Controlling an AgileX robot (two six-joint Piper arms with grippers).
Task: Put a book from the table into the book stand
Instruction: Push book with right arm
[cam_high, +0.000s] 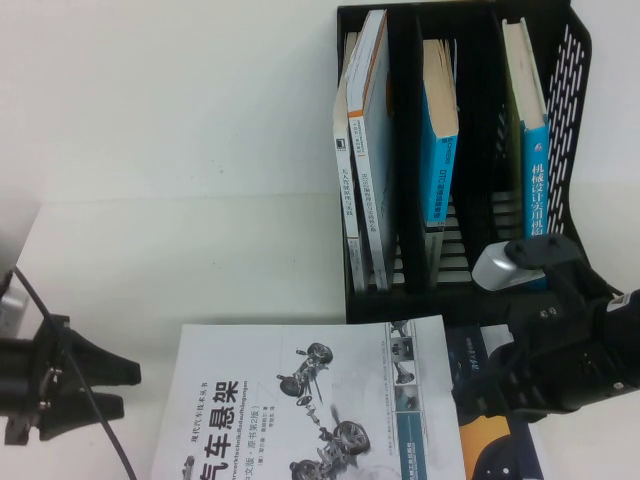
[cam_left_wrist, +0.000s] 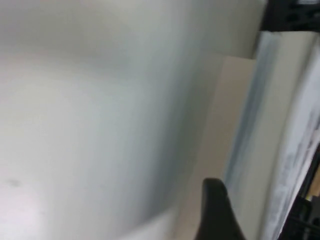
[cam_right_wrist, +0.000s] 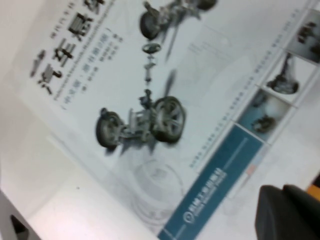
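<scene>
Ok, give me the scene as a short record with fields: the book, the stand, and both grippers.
book: white-covered book lies flat on the table, in front of the stand, not held
book stand: black book stand at the back right, three compartments, books upright in each
left gripper: left gripper low at the left edge, beside the book's left side, fingers apart, empty
right gripper: right gripper at the book's right edge, above the dark book, shut, holding nothing visible
task state: book not yet in the stand
</scene>
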